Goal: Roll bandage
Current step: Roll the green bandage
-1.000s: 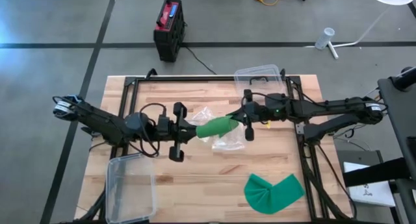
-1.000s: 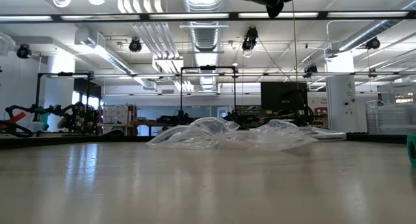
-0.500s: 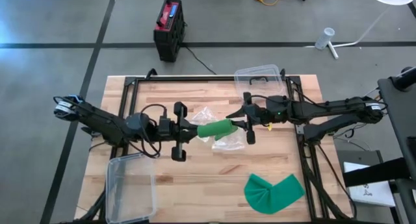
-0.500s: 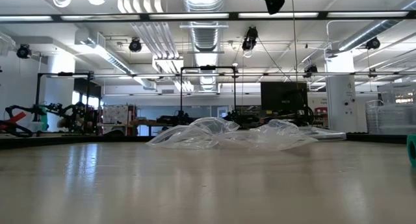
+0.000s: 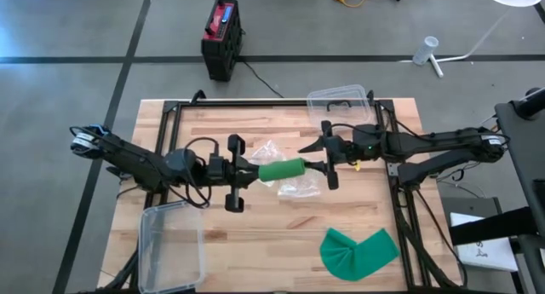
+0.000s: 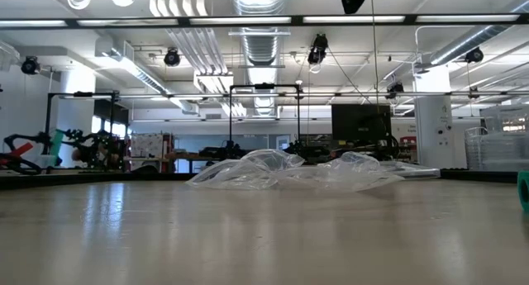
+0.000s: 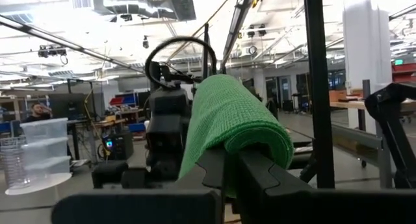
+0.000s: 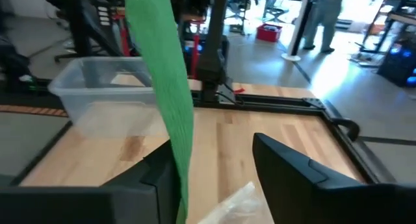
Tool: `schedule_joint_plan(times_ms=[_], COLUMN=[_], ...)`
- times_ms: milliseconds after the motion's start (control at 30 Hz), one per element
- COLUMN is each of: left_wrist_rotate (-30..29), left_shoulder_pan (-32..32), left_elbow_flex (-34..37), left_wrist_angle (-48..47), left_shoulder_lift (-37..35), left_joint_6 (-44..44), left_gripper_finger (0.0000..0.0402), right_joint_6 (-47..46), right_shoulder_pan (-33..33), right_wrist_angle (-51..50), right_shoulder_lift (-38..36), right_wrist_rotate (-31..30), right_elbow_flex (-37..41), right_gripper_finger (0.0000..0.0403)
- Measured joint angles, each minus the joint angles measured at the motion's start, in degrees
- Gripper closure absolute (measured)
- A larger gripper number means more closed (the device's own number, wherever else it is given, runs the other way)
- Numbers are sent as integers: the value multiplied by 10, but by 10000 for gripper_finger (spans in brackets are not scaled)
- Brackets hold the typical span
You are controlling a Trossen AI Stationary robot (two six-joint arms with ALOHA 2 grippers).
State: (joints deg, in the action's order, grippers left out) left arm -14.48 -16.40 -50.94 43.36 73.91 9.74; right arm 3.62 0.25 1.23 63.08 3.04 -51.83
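Green bandage roll (image 5: 281, 170) is let go at one end.
Held up over the middle of the bench (image 5: 255, 234), the roll now lies level, clenched at its near end by the left hand (image 5: 245, 171); the right hand (image 5: 327, 164) has just spread its fingers and backed off the far end (probably to re-grip for another turn), above the crumpled plastic bag (image 5: 294, 185).

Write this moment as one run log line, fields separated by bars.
left gripper: shut on green bandage | right gripper: open at the bandage's other end | both above table
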Motion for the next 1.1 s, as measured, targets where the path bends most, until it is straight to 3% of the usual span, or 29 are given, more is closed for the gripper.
schedule_joint_plan(times_ms=[233, 567, 767, 1100], left_wrist_rotate=[0, 0, 0, 0], left_shoulder_pan=[0, 0, 0, 0], left_elbow_flex=[0, 0, 0, 1], left_wrist_angle=[-29, -82, -100, -133], left_shoulder_lift=[-7, -9, -9, -9], left_joint_6=[14, 48, 68, 83], left_gripper_finger=[397, 397, 397, 397], right_joint_6=[-62, -7, 0, 4], right_shoulder_pan=[5, 20, 21, 23], right_wrist_angle=[-24, 23, 63, 114], right_shoulder_lift=[-40, -79, -58, -19], right_wrist_rotate=[88, 90, 91, 91], right_elbow_flex=[0, 0, 0, 0], right_gripper_finger=[184, 127, 129, 168])
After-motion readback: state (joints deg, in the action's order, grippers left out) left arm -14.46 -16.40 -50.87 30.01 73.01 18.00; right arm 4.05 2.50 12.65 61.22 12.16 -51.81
